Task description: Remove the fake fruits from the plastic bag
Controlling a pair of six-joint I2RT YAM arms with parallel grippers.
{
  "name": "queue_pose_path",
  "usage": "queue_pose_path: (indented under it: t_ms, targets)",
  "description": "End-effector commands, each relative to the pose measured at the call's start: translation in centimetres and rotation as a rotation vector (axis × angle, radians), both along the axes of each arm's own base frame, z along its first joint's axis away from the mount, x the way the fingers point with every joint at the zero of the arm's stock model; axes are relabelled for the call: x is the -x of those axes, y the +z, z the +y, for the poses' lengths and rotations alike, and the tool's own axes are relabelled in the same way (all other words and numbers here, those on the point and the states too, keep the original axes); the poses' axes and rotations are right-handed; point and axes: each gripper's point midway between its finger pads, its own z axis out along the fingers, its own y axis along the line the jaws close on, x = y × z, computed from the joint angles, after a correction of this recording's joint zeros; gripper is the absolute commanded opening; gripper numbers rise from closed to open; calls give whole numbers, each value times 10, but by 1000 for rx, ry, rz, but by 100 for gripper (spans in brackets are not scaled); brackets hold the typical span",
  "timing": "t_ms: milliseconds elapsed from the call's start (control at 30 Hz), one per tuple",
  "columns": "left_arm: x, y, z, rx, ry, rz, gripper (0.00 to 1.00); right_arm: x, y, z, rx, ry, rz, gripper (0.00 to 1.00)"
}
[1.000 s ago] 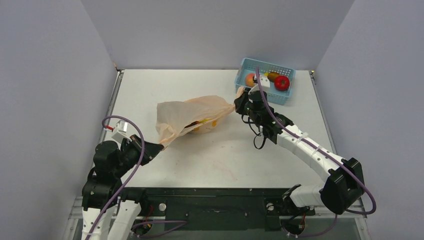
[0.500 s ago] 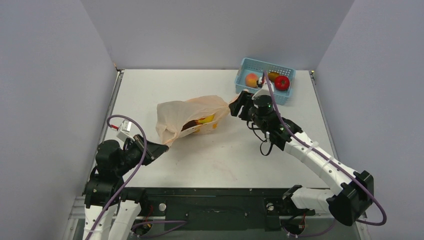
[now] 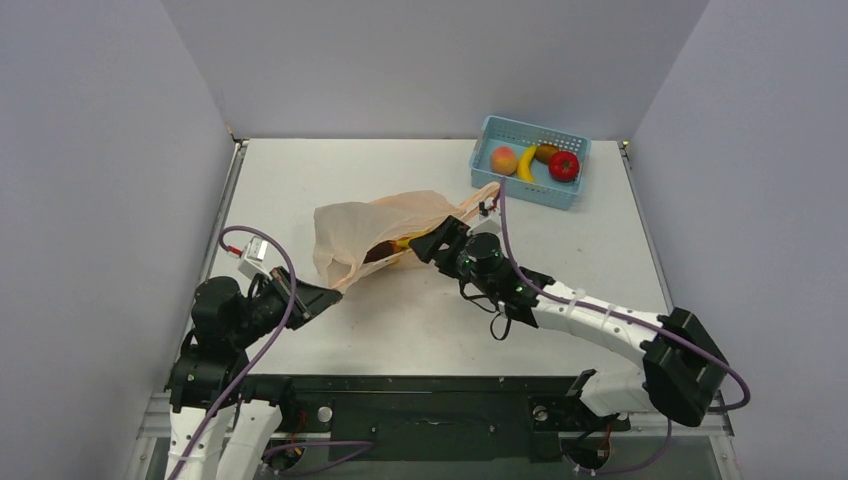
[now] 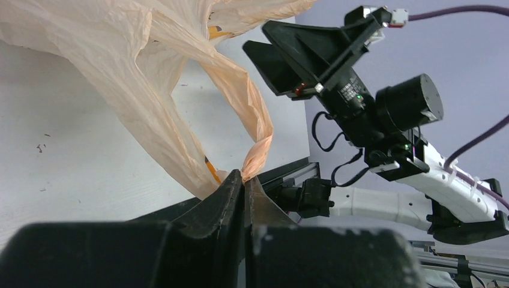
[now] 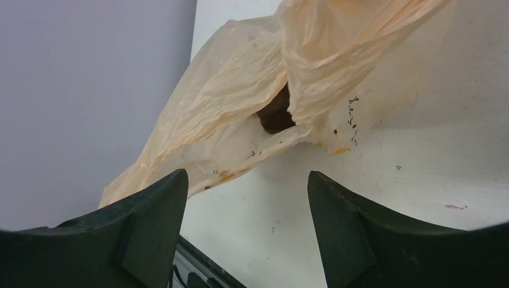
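The pale-orange plastic bag (image 3: 372, 222) lies on the table, stretched toward my left gripper (image 3: 326, 296), which is shut on its near handle (image 4: 259, 144). Through the bag's mouth I see a dark maroon plum (image 3: 378, 252) and something yellow (image 3: 406, 242). My right gripper (image 3: 432, 240) is open just right of that mouth, pointing at it and holding nothing. In the right wrist view the plum (image 5: 276, 115) shows in the gap of the bag (image 5: 234, 102), beyond my right gripper (image 5: 246, 177). A yellow banana (image 3: 525, 163) lies in the blue basket.
The blue basket (image 3: 575, 192) at the back right also holds a peach-coloured fruit (image 3: 504, 160), a shiny red fruit (image 3: 564, 166) and a brownish one (image 3: 546, 152). The bag's far handle (image 3: 482, 196) lies loose near the basket. Walls enclose the table on three sides.
My right gripper let go of the bag's far handle, opened, and swung from beside the basket down to the bag's mouth. The bag's right end has gone slack. The left gripper kept its hold.
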Motion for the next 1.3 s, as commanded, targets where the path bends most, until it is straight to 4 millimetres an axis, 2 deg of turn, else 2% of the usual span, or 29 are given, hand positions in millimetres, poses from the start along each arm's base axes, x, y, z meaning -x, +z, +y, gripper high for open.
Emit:
queue_pose_path:
  t_ms: [0, 133, 333, 400, 433, 467, 500, 533, 567, 600, 633, 667, 700, 733, 767, 800, 833, 900, 967, 1067, 1133, 1267]
  targets:
    - [5, 17, -2, 14, -18, -57, 0, -23, 33, 31, -161, -59, 1, 67]
    - [8, 16, -1, 2, -21, -54, 0, -27, 12, 37, -125, -105, 35, 62]
    - [10, 15, 1, -15, -21, -44, 0, -38, -24, 26, -21, -195, 34, 55]
    - [11, 17, 2, -24, -18, -48, 0, -40, -30, 29, 15, -180, 19, 43]
    - [12, 16, 2, -33, -18, -46, 0, -41, -34, 31, 45, -167, 9, 33]
    - [12, 19, 4, -41, -12, -52, 1, -40, -37, 31, 61, -155, 10, 27]
    - [14, 17, 5, -56, -14, -46, 10, -38, -42, 30, 90, -143, 4, 18]
    - [14, 22, 8, -69, 0, -56, 14, -36, -44, 31, 101, -132, -1, 14]
    - [16, 19, 10, -95, 0, -51, 22, -33, -48, 26, 125, -122, -11, 6]
    - [16, 27, 14, -113, 19, -71, 28, -31, -48, 25, 131, -114, -20, 3]
    - [18, 27, 18, -149, 30, -73, 39, -27, -51, 20, 153, -101, -34, 0]
    - [19, 37, 21, -165, 41, -98, 44, -26, -49, 19, 150, -91, -49, 0]
    - [21, 38, 25, -200, 44, -104, 56, -22, -50, 15, 172, -73, -68, 0]
    - [21, 51, 30, -222, 69, -137, 61, -19, -49, 16, 173, -48, -78, 0]
    - [24, 62, 36, -250, 87, -168, 71, -16, -48, 15, 189, -26, -97, 0]
    - [23, 67, 38, -264, 94, -176, 76, -12, -48, 16, 189, 1, -102, 0]
    - [25, 80, 41, -280, 110, -210, 86, -7, -48, 17, 191, 30, -112, 0]
    - [23, 96, 43, -283, 121, -250, 96, -2, -49, 16, 181, 52, -114, 0]
    - [15, 108, 39, -271, 109, -275, 97, 3, -49, 16, 157, 69, -110, 0]
    - [-11, 113, 26, -242, 58, -261, 97, 10, -49, 17, 119, 86, -103, 0]
    - [-28, 114, 16, -220, 15, -261, 97, 13, -49, 17, 99, 94, -100, 0]
    - [-63, 105, -1, -261, -65, -220, 97, 16, -46, 17, 85, 108, -102, 0]
